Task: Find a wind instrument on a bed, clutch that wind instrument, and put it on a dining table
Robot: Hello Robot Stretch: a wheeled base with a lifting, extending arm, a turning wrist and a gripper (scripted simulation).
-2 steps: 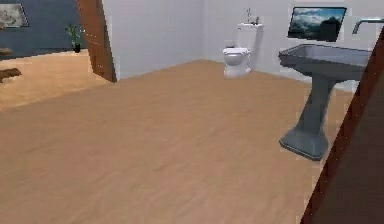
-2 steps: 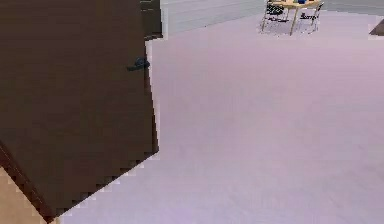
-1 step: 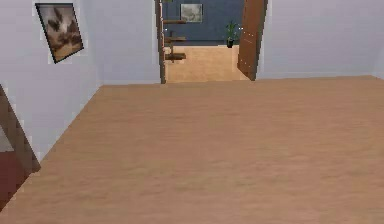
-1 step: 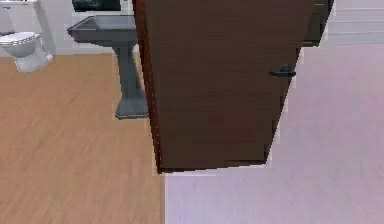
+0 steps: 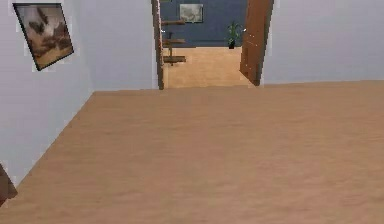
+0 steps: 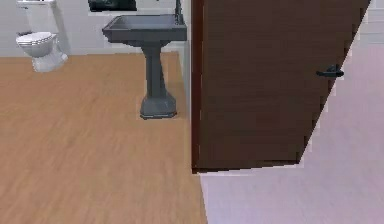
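Wood floor (image 5: 200, 150), doorway (image 5: 205, 60) ahead; sideways sink (image 6: 150, 35), toilet (image 6: 40, 45), dark door (image 6: 270, 80).

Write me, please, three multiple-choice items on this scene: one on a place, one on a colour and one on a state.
1. Where does the toilet stand in the arm side view?
A. lower right
B. upper left
C. bottom centre

2. What colour is the pedestal sink?
A. grey
B. red
C. yellow

3. How does the brown door stand in the forward view?
A. shut
B. lying flat on the floor
C. swung open

Answers: 1 B, it sits in the upper left corner. 2 A, basin and pedestal are both grey. 3 C, the blue wall beyond shows through the opening beside it.
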